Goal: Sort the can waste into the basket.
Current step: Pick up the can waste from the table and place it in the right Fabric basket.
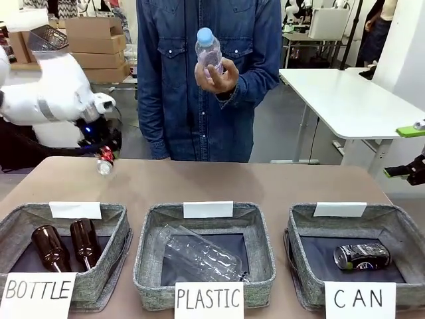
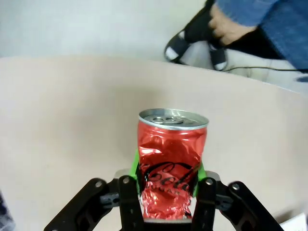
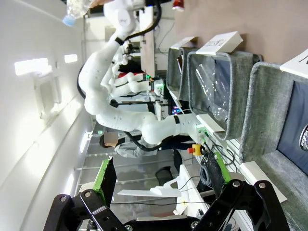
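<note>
We see three baskets in a row; the CAN basket (image 1: 405, 229), at 4 o'clock, holds a dark can (image 1: 362, 256). Our left gripper (image 2: 168, 192), at 10 o'clock, clamps a crumpled red can (image 2: 169, 166). Our right gripper (image 3: 159, 175) gapes. A person's hand (image 1: 216, 74) holds what looks like a plastic bottle (image 1: 208, 50).

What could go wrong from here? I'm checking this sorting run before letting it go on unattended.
The left gripper holds the crumpled red can around its dented middle, so it might slip or tilt in transit. The CAN basket sits at the far right, past the BOTTLE basket and PLASTIC basket, so an early release could missort it. The person's hand holds a plastic bottle near that path.
</note>
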Robot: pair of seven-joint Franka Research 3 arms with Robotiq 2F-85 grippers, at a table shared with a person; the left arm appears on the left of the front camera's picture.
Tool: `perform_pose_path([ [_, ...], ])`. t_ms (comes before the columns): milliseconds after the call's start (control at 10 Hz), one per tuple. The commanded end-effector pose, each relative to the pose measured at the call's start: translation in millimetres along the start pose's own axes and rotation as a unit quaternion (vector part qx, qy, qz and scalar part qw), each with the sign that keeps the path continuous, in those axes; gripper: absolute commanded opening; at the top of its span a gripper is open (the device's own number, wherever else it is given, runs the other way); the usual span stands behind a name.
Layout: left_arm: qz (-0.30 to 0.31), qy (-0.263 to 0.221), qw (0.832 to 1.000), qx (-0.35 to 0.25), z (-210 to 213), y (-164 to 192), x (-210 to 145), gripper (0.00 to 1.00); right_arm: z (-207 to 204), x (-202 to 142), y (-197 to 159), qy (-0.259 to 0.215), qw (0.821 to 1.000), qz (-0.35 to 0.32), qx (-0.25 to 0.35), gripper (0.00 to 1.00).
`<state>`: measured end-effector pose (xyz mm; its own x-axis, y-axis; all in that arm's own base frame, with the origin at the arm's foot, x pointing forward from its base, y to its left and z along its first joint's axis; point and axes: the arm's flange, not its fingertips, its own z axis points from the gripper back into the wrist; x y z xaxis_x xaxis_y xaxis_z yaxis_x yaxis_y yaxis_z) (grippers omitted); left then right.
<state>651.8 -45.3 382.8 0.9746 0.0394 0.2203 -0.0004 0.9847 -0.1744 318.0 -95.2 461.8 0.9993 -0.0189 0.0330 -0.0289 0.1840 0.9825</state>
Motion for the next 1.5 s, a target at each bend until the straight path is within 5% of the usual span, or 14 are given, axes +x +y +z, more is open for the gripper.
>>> perform_pose_path([
  [0, -0.078, -0.004, 0.991, -0.104, 92, 44, -35, 0.00, 2, -1, 0, 0.005, 1.000, 0.009, 0.000, 1.00],
  [200, -0.225, -0.011, 0.959, -0.169, 153, 70, -98, 0.00, 2, -1, 0, 0.005, 1.000, 0.009, 0.000, 1.00],
  [400, -0.361, -0.060, 0.902, -0.228, 186, 74, -176, 0.00, 2, -1, 0, 0.005, 1.000, 0.009, 0.000, 1.00],
  [600, -0.408, -0.142, 0.870, -0.237, 203, 83, -227, 0.00, 2, -1, 0, 0.005, 1.000, 0.009, 0.000, 1.00],
  [700, -0.462, -0.155, 0.820, -0.301, 210, 85, -247, 0.00, 2, -1, 0, 0.005, 1.000, 0.009, 0.000, 1.00],
  [800, -0.474, -0.140, 0.804, -0.331, 207, 74, -250, 0.00, 2, -1, 0, 0.005, 1.000, 0.009, 0.000, 1.00],
  [900, -0.429, -0.127, 0.863, -0.236, 209, 83, -234, 0.00, 2, -1, 0, 0.005, 1.000, 0.009, 0.000, 1.00],
  [1200, -0.429, -0.127, 0.863, -0.236, 209, 83, -234, 0.00, 2, -1, 0, 0.005, 1.000, 0.009, 0.000, 1.00],
  [1300, -0.443, -0.141, 0.849, -0.252, 207, 84, -243, 0.45, 2, -1, 0, 0.005, 1.000, 0.009, 0.000, 1.00],
  [1400, -0.467, -0.159, 0.834, -0.246, 203, 67, -241, 0.45, 2, -1, 0, 0.005, 1.000, 0.009, 0.000, 1.00],
])
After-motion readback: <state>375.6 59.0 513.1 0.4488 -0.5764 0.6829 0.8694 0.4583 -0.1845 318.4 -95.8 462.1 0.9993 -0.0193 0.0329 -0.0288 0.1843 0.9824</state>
